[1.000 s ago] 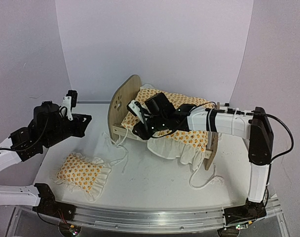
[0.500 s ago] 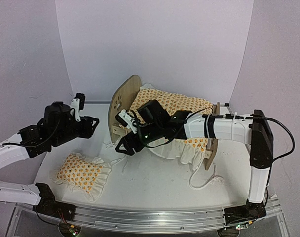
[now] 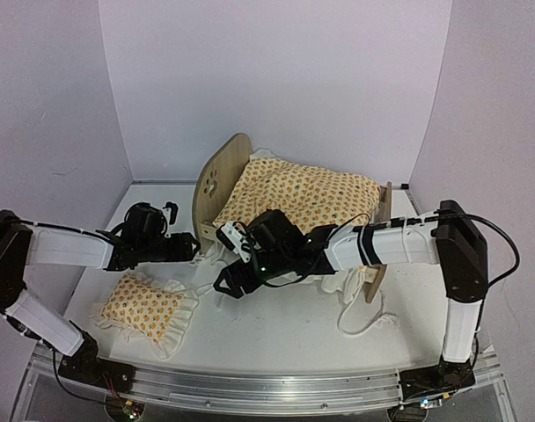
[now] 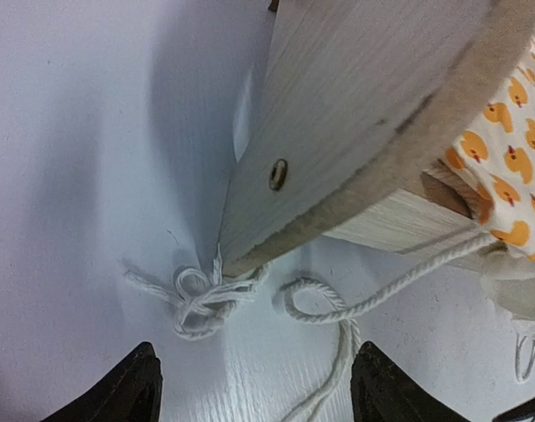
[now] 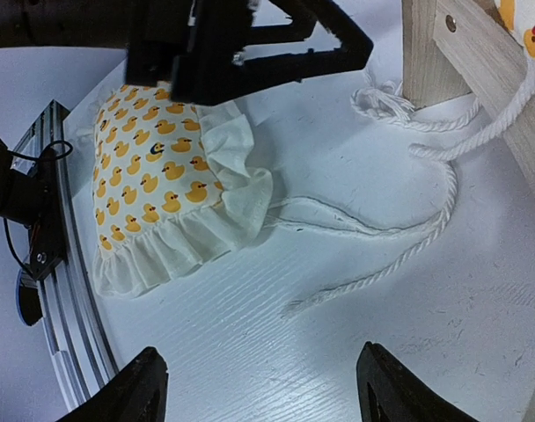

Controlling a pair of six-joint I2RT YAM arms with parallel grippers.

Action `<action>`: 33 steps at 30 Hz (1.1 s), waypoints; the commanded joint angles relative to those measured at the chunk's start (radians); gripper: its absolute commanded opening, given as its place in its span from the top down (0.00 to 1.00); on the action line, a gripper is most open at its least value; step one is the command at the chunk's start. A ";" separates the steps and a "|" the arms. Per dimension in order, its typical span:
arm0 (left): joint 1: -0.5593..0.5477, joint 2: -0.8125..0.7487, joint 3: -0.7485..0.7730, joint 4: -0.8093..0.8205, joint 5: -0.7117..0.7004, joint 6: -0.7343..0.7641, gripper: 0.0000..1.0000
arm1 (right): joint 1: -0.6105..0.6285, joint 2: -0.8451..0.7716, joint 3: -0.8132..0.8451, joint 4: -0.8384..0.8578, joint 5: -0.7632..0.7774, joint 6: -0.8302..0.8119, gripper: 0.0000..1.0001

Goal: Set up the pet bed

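Pet bed (image 3: 225, 167) sits mid-table toward the back. Its long axis runs left to right in the top view, with the headboard at the left end and the footboard at the right. The duck-print blanket (image 3: 307, 189) is spread over it, so the mattress is hidden.

The left gripper (image 4: 254, 387) has its jaws wide apart and nothing between them. It sits right at the headboard's near bottom corner, with the knotted white cord (image 4: 197, 299) on the table (image 3: 276, 343) just ahead of its tips.

The right gripper (image 5: 259, 387) is also spread wide and empty. It hangs low, just in front of the bed's near side at the head end, and faces away from the bed.

Key relation: the pillow (image 3: 147, 305) is not on the bed. It lies flat near the front-left of the table, toward the near edge from both grippers. Its long side runs roughly left to right with a slight tilt.

The right wrist view has the pillow ahead and to its left, with the left gripper's body above it in the frame. The left gripper looks slightly closer to the pillow but points at the headboard (close call, could go either way).

The likely next step is to pick up the pillow and carry it back and to the right, to the head end. The bed is the back-middle target for whichever arm takes it.
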 commanded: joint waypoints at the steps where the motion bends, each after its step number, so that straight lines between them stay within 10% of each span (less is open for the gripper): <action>1: 0.019 0.125 0.039 0.169 0.041 0.102 0.28 | 0.007 -0.004 0.010 0.100 0.060 0.042 0.25; 16: -0.028 0.385 0.105 0.165 -0.187 0.184 0.34 | 0.008 0.014 -0.019 0.141 0.099 0.055 0.25; 26: -0.053 0.294 0.045 0.145 -0.189 0.137 0.96 | 0.072 0.040 0.011 0.133 0.237 -0.056 0.25; 33: -0.051 0.073 -0.031 0.079 -0.109 0.063 1.00 | 0.085 0.134 0.089 0.147 0.304 -0.300 0.26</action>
